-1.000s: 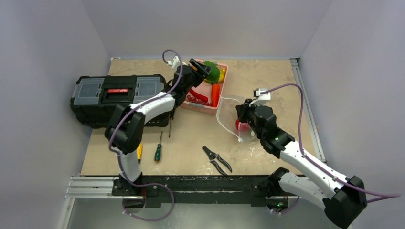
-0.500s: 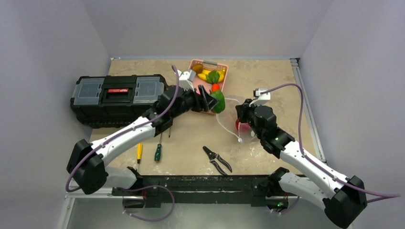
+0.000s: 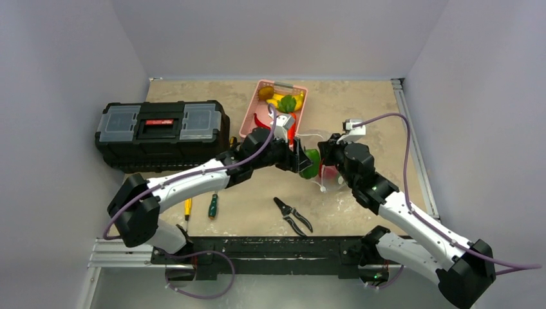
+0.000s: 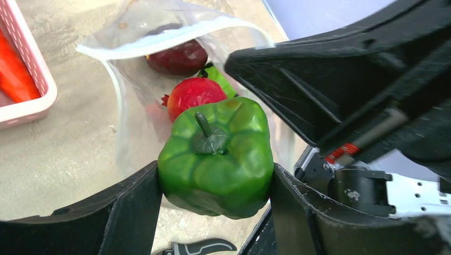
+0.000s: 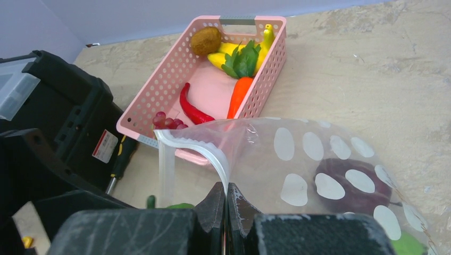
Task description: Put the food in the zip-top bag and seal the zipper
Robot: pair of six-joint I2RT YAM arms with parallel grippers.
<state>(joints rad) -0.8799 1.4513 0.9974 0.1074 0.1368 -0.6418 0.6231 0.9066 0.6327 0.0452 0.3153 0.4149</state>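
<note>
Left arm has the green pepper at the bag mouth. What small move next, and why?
Probably ease the left gripper forward, carrying the glossy green toy pepper past the pale rim strip of the clear plastic bag, before opening. The pepper sits clamped between the fingers just short of the mouth; the right gripper pinches the rim, holding it open.

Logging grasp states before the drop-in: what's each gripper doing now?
Left gripper: closed on the pepper.
Right gripper: closed, pinching the bag at its rim.
</note>
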